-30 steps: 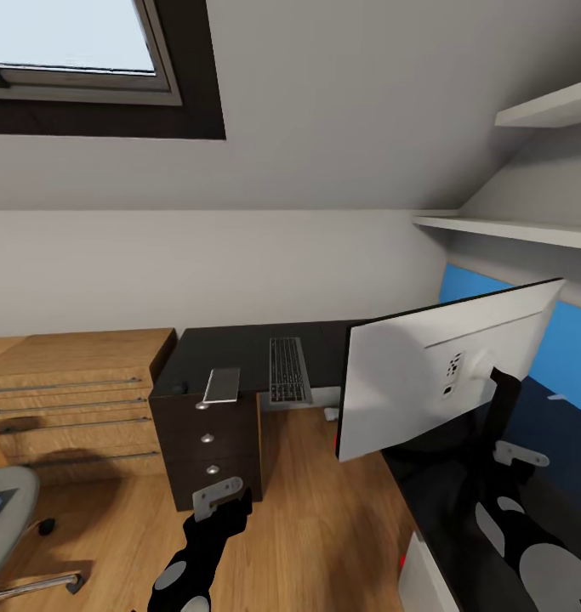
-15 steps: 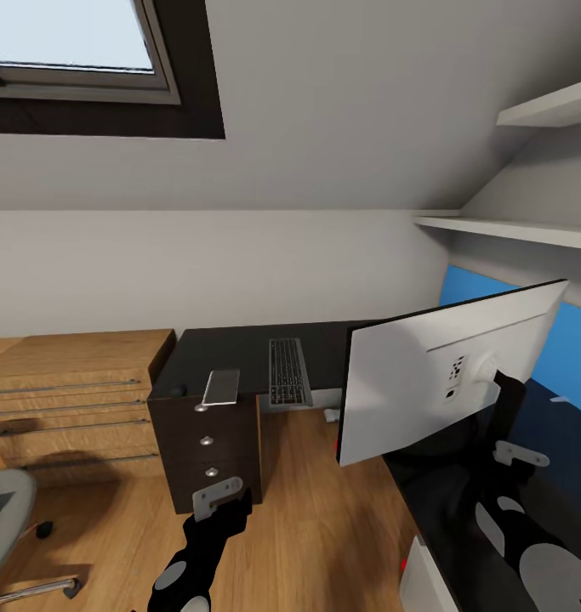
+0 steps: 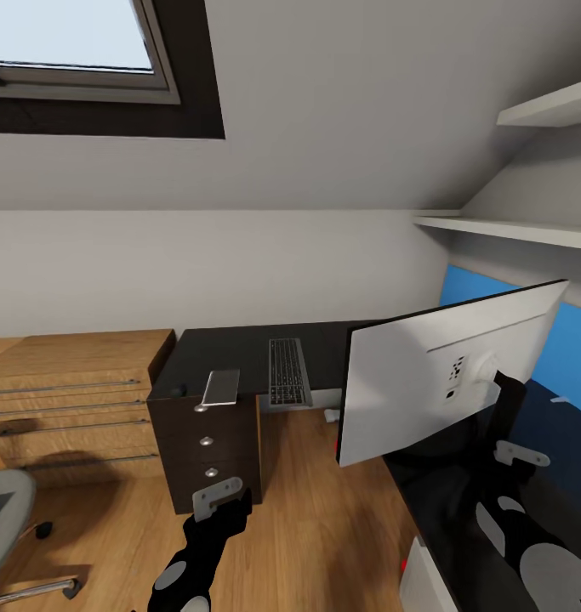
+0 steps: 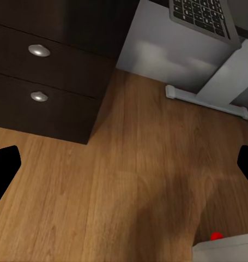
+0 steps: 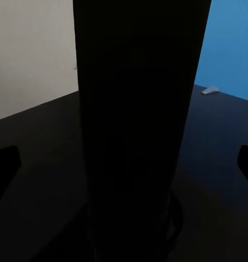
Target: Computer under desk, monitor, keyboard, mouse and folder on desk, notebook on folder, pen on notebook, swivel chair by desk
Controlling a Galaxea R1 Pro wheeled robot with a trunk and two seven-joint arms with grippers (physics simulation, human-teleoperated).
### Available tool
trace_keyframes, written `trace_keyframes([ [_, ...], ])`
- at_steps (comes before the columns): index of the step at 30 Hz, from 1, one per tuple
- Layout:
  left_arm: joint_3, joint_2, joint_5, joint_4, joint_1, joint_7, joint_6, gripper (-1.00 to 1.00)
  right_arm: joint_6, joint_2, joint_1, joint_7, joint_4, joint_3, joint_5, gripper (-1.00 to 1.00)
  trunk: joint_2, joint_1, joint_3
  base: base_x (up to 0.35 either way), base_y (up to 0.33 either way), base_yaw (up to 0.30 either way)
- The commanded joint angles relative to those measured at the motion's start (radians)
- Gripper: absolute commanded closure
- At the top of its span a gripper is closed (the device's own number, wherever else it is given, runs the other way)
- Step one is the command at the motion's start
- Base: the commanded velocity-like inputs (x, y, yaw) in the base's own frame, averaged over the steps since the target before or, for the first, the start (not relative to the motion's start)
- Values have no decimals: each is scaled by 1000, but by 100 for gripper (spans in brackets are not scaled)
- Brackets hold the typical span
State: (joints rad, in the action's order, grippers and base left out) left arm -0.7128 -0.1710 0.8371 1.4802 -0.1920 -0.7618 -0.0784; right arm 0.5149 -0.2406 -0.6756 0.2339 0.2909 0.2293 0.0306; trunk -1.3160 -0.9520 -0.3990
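At nine o'clock the chair still sits partly out of frame. My left gripper hangs with jaws apart over bare floor. The keyboard lies on the desk at twelve. At three, the monitor has tipped slightly and now holds; my right gripper's jaws stand apart around its stand, so I judge it set down.

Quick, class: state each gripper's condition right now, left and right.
Left gripper: open, empty, over the floor.
Right gripper: open, straddling the monitor stand, grip cannot be told.
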Motion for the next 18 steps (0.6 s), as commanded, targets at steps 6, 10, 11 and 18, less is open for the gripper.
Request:
trace_keyframes([
  [6, -3, -1, 2, 2, -1, -6, -4, -100, 4, 0, -1, 1, -1, -1, 3, -100, -1, 0, -1, 11, -7, 0],
  [10, -3, -1, 2, 2, -1, -6, -4, -100, 4, 0, -1, 1, -1, -1, 3, -100, -1, 0, -1, 2, -2, 0],
  [11, -3, -1, 2, 2, -1, -6, -4, -100, 4, 0, -1, 1, -1, -1, 3, -100, -1, 0, -1, 1, -1, 0],
  [18, -4, -1, 2, 2, -1, -7, -4, -100, 4, 1, -1, 1, -1, -1, 3, -100, -1, 0, -1, 12, 0, 0],
])
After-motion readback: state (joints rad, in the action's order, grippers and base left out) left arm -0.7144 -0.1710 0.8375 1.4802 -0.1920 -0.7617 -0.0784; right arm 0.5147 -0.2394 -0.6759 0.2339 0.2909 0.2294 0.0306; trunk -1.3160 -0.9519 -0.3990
